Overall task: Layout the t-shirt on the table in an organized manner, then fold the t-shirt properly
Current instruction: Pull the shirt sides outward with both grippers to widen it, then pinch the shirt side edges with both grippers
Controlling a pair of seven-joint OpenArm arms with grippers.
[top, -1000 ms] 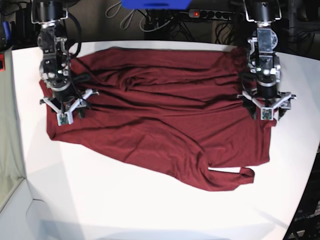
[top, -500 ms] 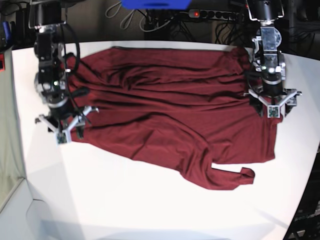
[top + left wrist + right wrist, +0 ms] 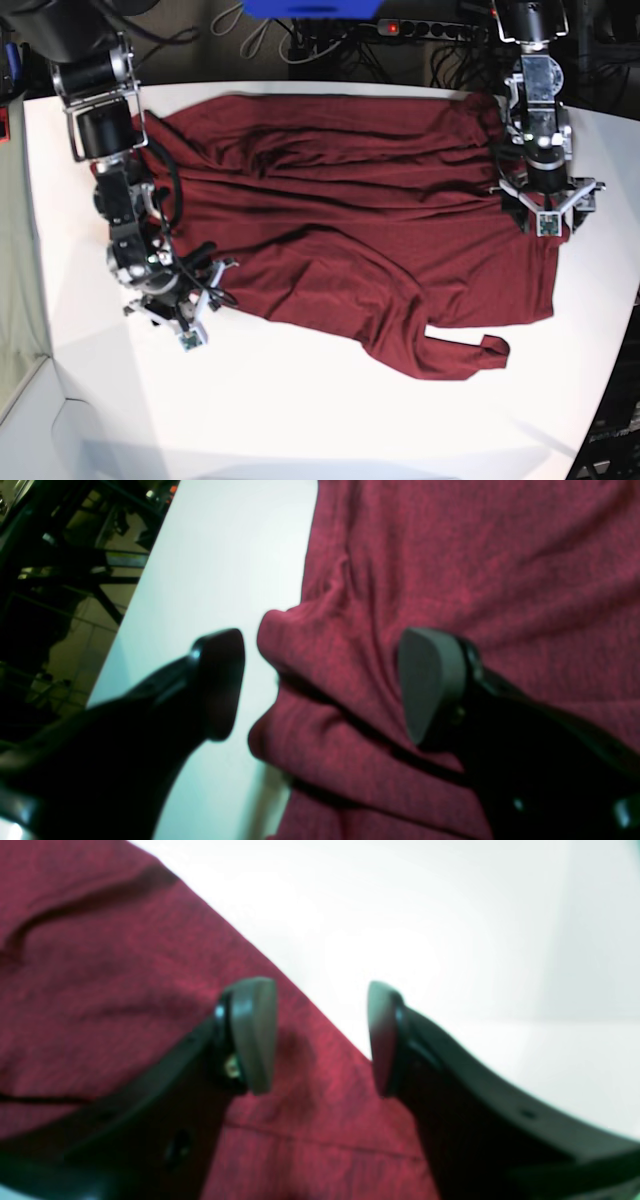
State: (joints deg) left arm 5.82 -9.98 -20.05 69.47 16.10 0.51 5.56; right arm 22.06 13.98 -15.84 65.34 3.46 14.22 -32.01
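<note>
**A:** What fills the scene?

**B:** A wide white tabletop (image 3: 320,410) with a curved near edge. Spread over its far half lies the t-shirt (image 3: 350,220), dark red, thin and soft, plain. It runs from near the far-left corner across to the right side, heavily creased in long ridges, and a sleeve juts toward the near right, its cuff lying flat on the white surface.

**A:** Where are the arms?

**B:** One on each side of the overhead view. The robot's right arm is on the scene's left, reaching down to the shirt's near-left edge. The robot's left arm is on the scene's right, over the shirt's right edge.

**A:** And the end effectors?

**B:** The right end effector (image 3: 320,1037) has its two pads apart with nothing between them. It hovers over the cloth's hem line, one pad above red fabric, the other above bare tabletop. The left end effector (image 3: 320,685) is also spread wide, gripping nothing. Between its pads a raised, rounded fold of the shirt's edge bulges toward the white surface; whether either pad touches the cloth I cannot tell.
</note>
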